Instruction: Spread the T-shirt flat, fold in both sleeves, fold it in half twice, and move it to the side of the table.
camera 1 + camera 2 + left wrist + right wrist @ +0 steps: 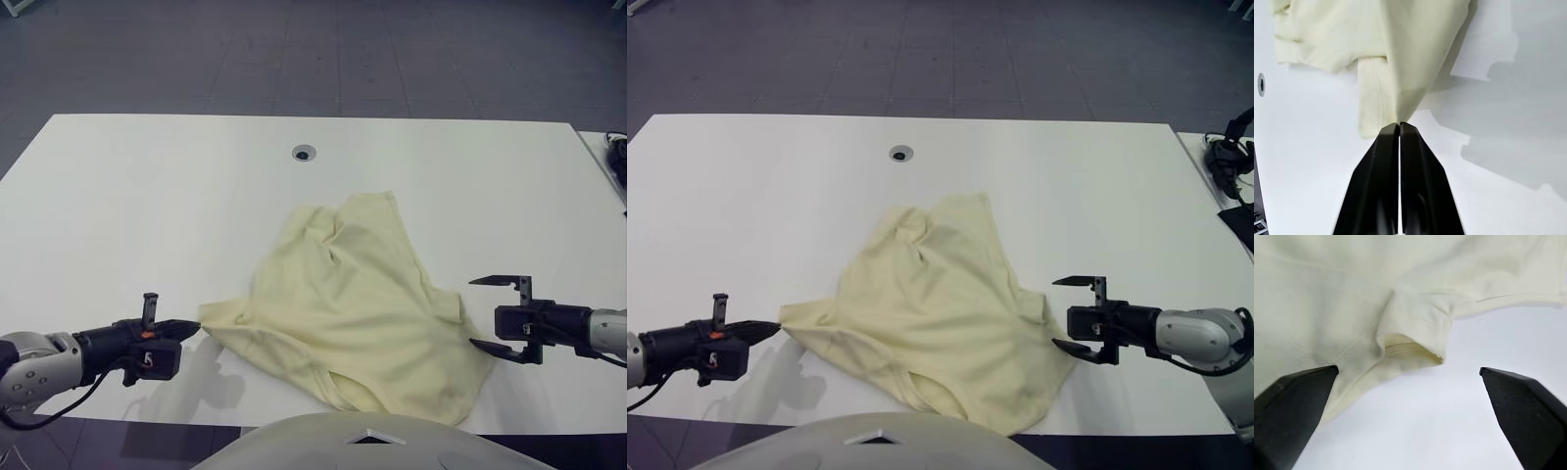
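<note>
On the counter, centre to lower right of the head view: the T-shirt [353,313], pale yellow, lies crumpled and loosely bunched, not flat. Its lower edge comes close to the counter's near rim.
Counter [147,196]: white and broad, with a small round hole [305,153] at upper centre, well apart from the cloth.
Left tool [194,326]: at the lower left of the frame, low over the counter, clenched on the T-shirt's left-hand corner, which is drawn out to a point.
Left tool, wrist view [1399,126]: its two black fingers [1378,166] are pressed together with the tip of the cloth [1400,44] caught between them. The fabric fans out from that tip and casts a shadow on the counter.
Right tool [472,312]: at the lower right of the frame, released, its fingers spread wide one above the other, just beside the T-shirt's right-hand edge.
Right tool, wrist view [1408,372]: the fingers [1293,401] stand far apart. A hemmed, folded-over bit of cloth [1410,345] lies ahead between them, ungripped.
Right edge of the frame: dark cables and gear [1225,157] sit beyond the counter's right-hand side.
Upper frame: a grey tiled floor [294,49] beyond the counter.
</note>
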Robot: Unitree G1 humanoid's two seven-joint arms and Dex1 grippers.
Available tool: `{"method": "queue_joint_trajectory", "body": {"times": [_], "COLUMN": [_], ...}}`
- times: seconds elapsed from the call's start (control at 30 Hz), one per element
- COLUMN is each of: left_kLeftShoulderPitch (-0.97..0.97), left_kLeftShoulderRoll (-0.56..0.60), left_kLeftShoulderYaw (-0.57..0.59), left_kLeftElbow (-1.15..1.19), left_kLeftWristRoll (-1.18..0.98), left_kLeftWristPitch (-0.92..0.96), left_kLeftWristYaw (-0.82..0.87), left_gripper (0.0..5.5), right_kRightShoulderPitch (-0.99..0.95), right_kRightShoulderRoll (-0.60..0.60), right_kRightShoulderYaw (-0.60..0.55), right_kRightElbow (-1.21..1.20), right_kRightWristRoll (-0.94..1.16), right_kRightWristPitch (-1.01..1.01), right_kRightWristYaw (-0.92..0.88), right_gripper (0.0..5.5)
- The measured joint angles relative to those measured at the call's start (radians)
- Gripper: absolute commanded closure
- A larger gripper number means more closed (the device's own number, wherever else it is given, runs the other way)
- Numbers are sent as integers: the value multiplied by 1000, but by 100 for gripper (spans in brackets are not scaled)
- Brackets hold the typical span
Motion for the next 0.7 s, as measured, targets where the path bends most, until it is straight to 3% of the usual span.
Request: {"method": "queue_joint_trajectory", "body": {"times": [0.7], "left_kLeftShoulderPitch": [145], "left_kLeftShoulderRoll": [-40], "left_kLeftShoulderYaw": [27], "left_kLeftElbow": [40], "left_kLeftWristRoll": [159], "left_kLeftWristPitch": [-24], "left_kLeftWristYaw": [9], "left_gripper": [550], "right_kRightShoulderPitch": [-36], "right_kRightShoulderRoll": [25], "right_kRightShoulderYaw": [44], "right_kRightElbow": [15], "right_kRightWristRoll": [-2], "right_kRightWristPitch": [1], "right_kRightWristYaw": [1], "right_gripper": [13]}}
